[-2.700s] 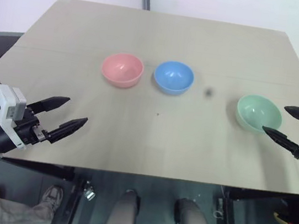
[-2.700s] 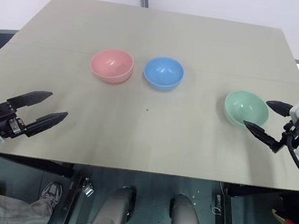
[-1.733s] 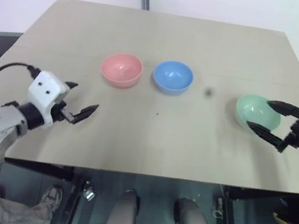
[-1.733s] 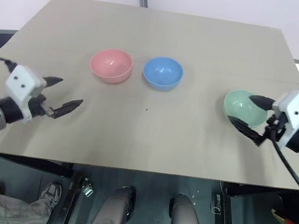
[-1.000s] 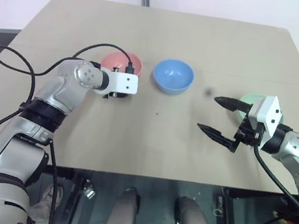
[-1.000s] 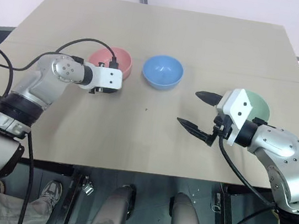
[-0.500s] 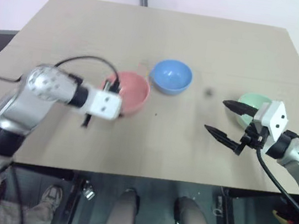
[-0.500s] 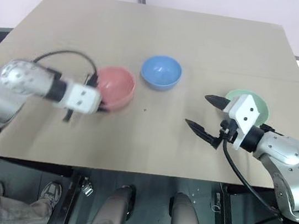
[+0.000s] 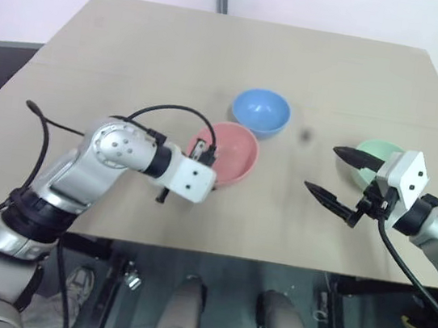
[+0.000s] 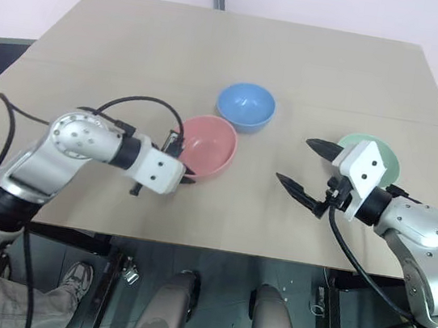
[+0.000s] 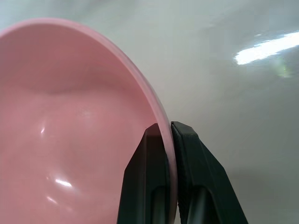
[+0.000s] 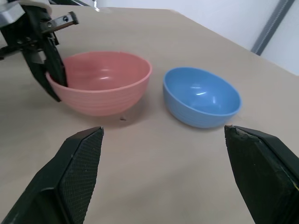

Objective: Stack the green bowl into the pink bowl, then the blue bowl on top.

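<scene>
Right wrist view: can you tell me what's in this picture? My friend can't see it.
A pink bowl and a blue bowl sit apart on a tan table, both empty. The left gripper pinches the pink bowl's rim, one finger inside and one outside. The right gripper stands wide open, its two black fingers rising in front.

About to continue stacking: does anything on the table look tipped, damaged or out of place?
Nothing stands out. The pink bowl sits upright with the left hand pinching its rim; the blue bowl and green bowl look upright and undamaged.
</scene>
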Action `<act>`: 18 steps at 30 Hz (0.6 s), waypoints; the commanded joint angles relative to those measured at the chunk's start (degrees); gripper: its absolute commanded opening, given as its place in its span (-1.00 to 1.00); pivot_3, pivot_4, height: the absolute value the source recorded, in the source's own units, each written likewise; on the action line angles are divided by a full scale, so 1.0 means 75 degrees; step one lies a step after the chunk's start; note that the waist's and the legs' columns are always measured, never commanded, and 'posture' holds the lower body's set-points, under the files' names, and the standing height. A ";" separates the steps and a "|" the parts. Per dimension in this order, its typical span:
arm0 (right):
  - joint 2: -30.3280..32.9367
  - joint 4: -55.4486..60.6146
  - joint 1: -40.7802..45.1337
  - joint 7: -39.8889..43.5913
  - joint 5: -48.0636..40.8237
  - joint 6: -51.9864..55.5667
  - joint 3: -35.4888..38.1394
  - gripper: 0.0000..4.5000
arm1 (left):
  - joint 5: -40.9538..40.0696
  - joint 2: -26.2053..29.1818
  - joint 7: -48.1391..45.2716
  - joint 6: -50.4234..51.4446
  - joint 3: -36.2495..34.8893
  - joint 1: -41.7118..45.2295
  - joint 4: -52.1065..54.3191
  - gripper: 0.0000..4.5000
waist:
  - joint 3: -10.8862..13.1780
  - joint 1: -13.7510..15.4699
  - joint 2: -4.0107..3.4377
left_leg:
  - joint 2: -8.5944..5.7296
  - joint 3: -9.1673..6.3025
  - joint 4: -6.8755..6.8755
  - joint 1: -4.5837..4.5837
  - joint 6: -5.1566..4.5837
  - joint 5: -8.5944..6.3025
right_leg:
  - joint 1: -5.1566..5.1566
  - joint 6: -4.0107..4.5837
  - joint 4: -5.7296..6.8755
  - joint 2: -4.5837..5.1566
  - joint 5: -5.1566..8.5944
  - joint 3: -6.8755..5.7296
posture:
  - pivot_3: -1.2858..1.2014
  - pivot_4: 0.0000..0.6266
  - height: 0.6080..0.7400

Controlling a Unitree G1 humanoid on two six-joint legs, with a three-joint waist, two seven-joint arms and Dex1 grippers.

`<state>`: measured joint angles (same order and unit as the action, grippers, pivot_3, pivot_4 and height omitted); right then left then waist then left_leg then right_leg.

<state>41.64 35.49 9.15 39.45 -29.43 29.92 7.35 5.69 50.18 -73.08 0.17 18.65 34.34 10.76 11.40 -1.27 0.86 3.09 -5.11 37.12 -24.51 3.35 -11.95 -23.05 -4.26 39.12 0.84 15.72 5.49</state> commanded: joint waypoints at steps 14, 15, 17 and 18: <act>0.0077 -0.0357 0.0737 -0.0009 0.0519 -0.0130 -0.0378 1.00 | -0.2028 0.0361 -0.0261 0.1591 -0.1452 -0.0246 0.1206 0.62 | 0.0001 -0.0191 -0.0001 | 0.0003 -0.0001 0.0001 0.0006 -0.0001 -0.0001 | 0.0000 0.0000 0.0009 -0.0001 0.0000 0.0000 | 0.03 -0.52 1.00; 0.0115 -0.0579 0.0860 -0.0069 0.0719 -0.0094 -0.0483 1.00 | -0.2325 0.0497 -0.0241 0.2034 -0.1733 -0.0285 0.1335 0.62 | 0.0001 -0.0183 -0.0001 | 0.0003 -0.0002 0.0001 0.0006 -0.0001 -0.0001 | -0.0001 0.0000 0.0012 -0.0001 0.0001 -0.0001 | 0.03 -0.52 1.00; 0.0187 -0.1105 0.1076 -0.0199 0.1089 0.0040 -0.0653 1.00 | -0.2742 0.0709 -0.0094 0.2675 -0.2267 -0.0425 0.1525 0.62 | 0.0001 -0.0171 -0.0001 | 0.0002 -0.0001 0.0003 0.0006 -0.0001 -0.0001 | -0.0001 0.0000 0.0015 0.0000 0.0001 -0.0001 | 0.03 -0.52 1.00; 0.0222 -0.1383 0.1169 -0.0233 0.1263 0.0081 -0.0733 1.00 | -0.2883 0.0750 0.0042 0.2813 -0.2554 -0.0526 0.1604 0.62 | 0.0001 -0.0170 -0.0001 | 0.0002 -0.0001 0.0005 0.0005 -0.0001 -0.0001 | -0.0001 -0.0001 0.0014 0.0000 0.0001 -0.0001 | 0.03 -0.52 1.00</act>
<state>42.33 27.22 16.69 38.77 -22.30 30.15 1.76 -13.05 54.83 -74.26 18.57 4.07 30.79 20.05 11.41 -2.55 0.85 3.10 -5.10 37.16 -24.47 3.34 -11.96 -23.05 -4.27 39.22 0.85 15.73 5.49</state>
